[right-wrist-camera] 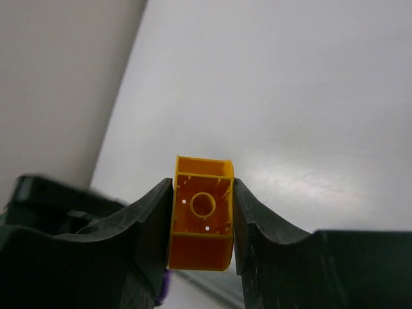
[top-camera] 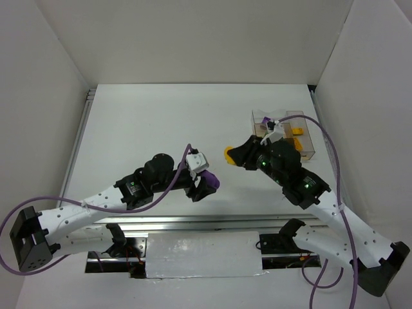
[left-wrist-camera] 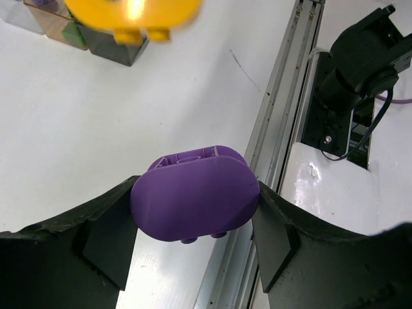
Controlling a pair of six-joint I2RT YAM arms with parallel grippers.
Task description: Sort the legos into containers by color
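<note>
**Legos: two gripped, one per arm**

Legos in grip number two. A rounded purple studded plastic brick is clamped in the left end effector, centre frame over the white desk. A hollow yellow-orange brick is pinched by the right end effector. The clear compartmented plastic box, upper right, holds a purple piece and yellow pieces.

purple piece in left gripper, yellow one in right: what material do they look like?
Rounded purple brick: likely hard moulded plastic, smooth satin finish; uniform colour, moulded studs and tubes at its edges. Yellow-orange square brick: likely the same plastic, slightly glossy; thin walls, hollow underside with a central tube.
</note>
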